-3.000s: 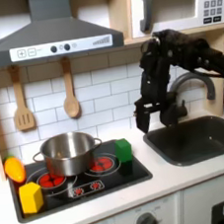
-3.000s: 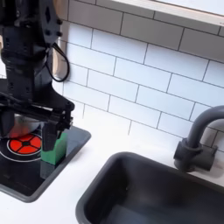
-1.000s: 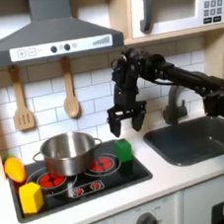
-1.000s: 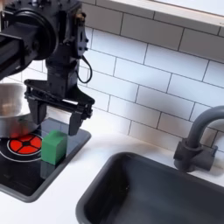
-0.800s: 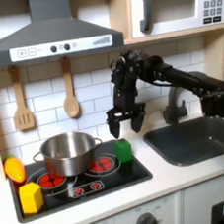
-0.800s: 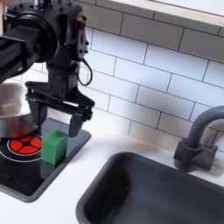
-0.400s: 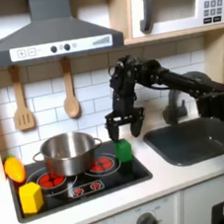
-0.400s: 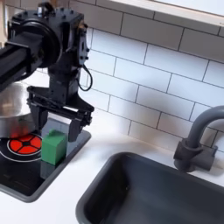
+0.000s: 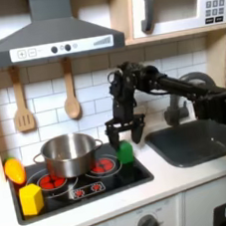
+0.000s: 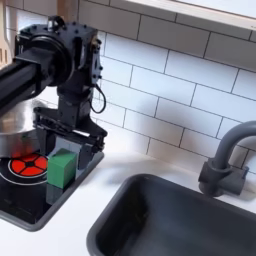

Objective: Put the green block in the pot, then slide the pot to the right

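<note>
The green block [image 10: 63, 167], a small bright cube, sits on the stove's [image 9: 89, 187] right edge, beside the silver pot [image 9: 67, 154]. The gripper [image 10: 68, 148] has dropped lower than a moment ago; its open fingers [image 10: 92, 155] straddle the block's top, not yet gripping.

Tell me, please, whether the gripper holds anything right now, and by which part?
Nothing is held. The gripper hangs open just above the green block, which sits on the stove.
</note>
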